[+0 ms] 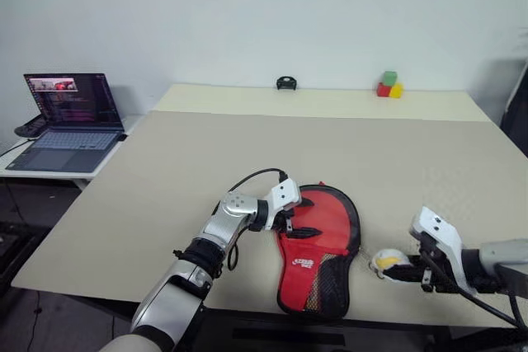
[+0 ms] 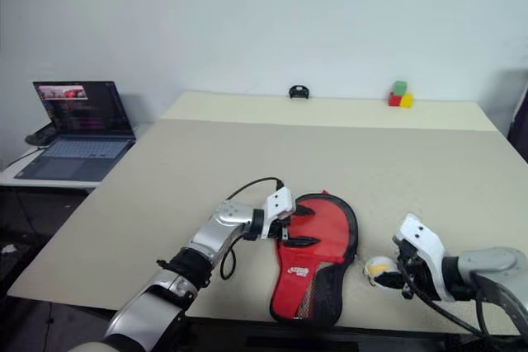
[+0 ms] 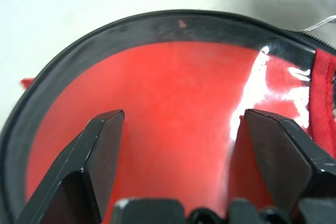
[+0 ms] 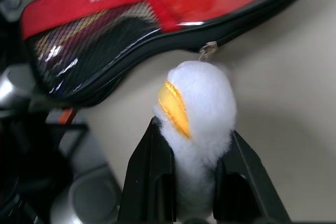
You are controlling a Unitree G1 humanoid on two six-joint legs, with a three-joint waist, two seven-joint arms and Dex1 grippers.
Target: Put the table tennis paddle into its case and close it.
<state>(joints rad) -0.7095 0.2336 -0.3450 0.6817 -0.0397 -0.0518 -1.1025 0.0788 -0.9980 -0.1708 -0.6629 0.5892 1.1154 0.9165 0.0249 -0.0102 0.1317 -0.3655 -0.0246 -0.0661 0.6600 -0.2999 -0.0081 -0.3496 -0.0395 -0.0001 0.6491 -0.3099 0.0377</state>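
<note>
You face a wide beige table [image 1: 247, 146] that runs back to a plain white wall [image 1: 247, 14]. At its far edge you see a small black object [image 1: 286, 82] and 3 blocks [image 1: 389, 85], green, red and yellow. Off to your left, an open laptop [image 1: 68, 121] sits on a lower white side table [image 1: 49, 172].
</note>
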